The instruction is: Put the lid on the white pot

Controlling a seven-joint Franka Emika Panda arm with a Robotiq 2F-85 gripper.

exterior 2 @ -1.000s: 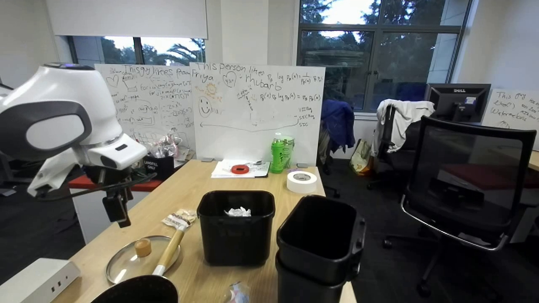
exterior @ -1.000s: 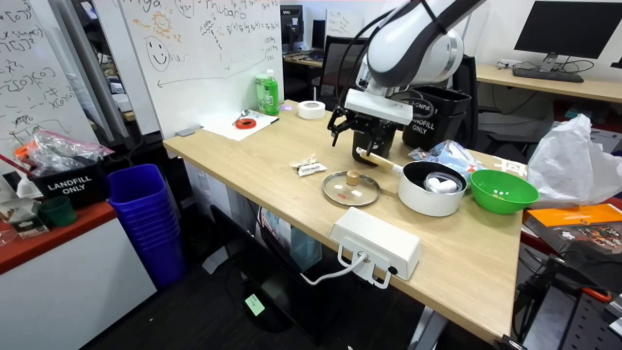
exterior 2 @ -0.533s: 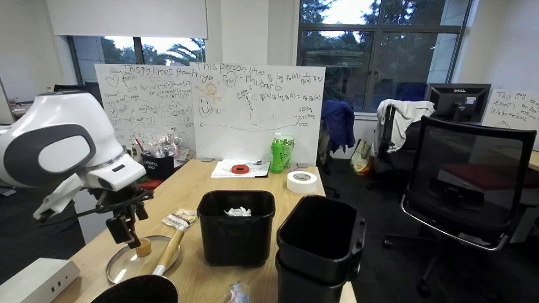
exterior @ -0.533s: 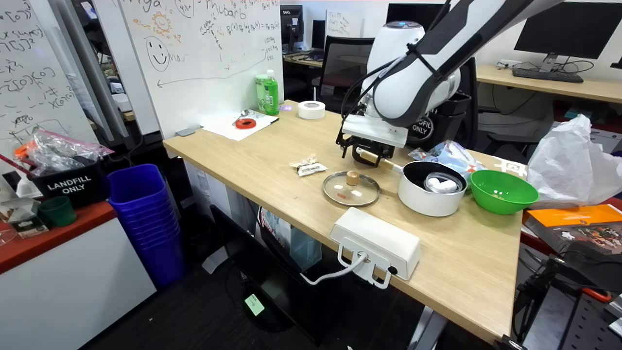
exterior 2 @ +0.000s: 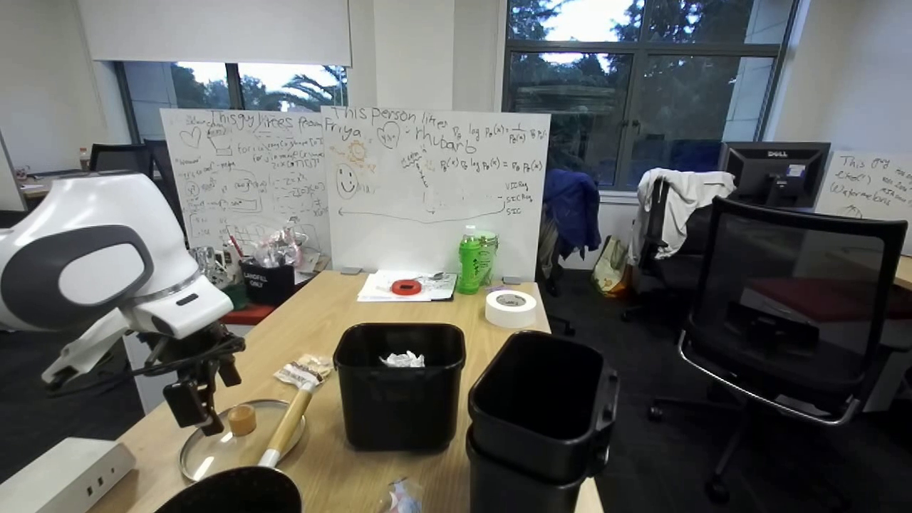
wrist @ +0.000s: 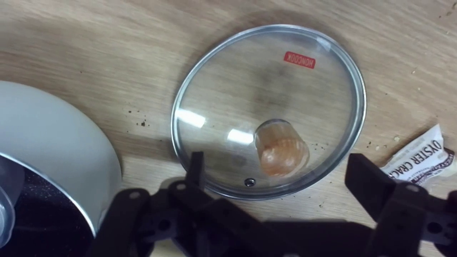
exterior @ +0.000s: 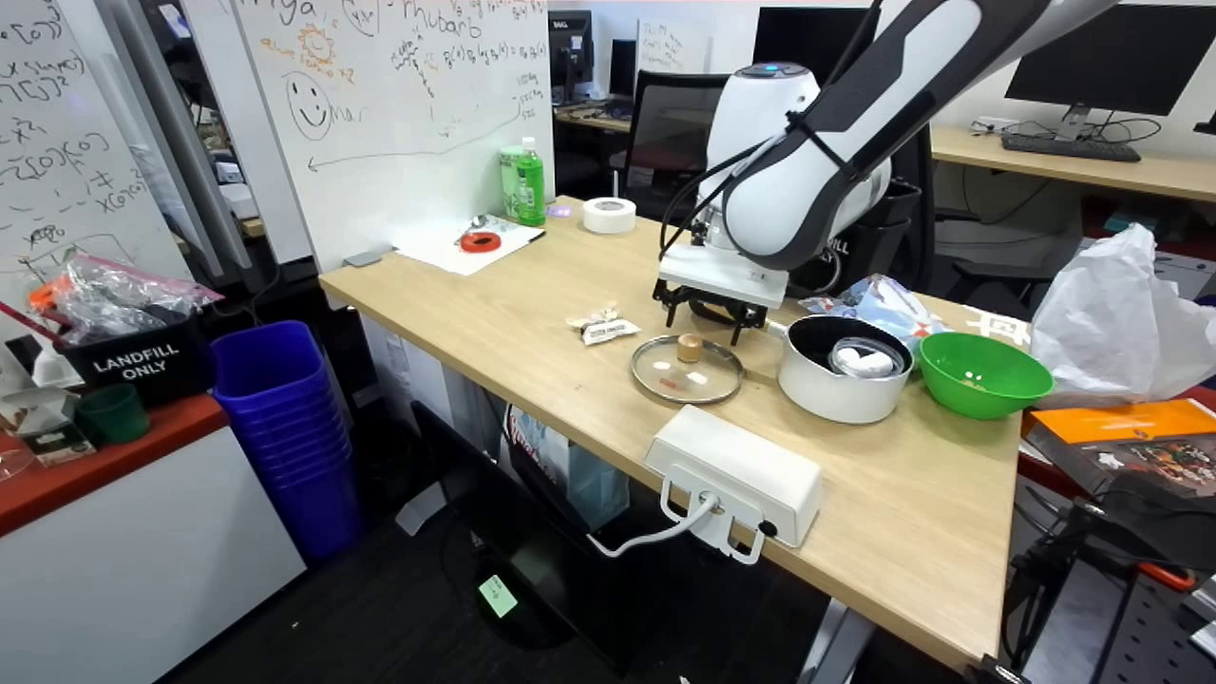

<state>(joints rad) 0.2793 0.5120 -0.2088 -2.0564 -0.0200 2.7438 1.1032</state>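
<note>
The lid (exterior: 665,380), a round glass disc with a metal rim and wooden knob (exterior: 690,348), lies flat on the table. It also shows in an exterior view (exterior 2: 214,449) and in the wrist view (wrist: 228,85). The white pot (exterior: 836,394) stands beside it with a clear container inside; its wooden handle (exterior 2: 291,420) reaches past the lid. The pot's wall shows at the left of the wrist view (wrist: 71,117). My gripper (wrist: 276,156) is open and empty above the lid, its fingers to either side of the knob. It also shows in both exterior views (exterior: 703,331) (exterior 2: 224,406).
A green bowl (exterior: 983,375) stands beside the pot. A white box (exterior: 736,465) sits at the table edge near the lid. A cracker packet (exterior: 608,330) lies near the lid. Black bins (exterior 2: 399,406) (exterior 2: 541,413) stand beyond the handle, with white tape (exterior 2: 511,308) farther back.
My gripper has come down toward the lid and its wrist has turned and shifted slightly. It stays open. The lid and pot have not moved.
</note>
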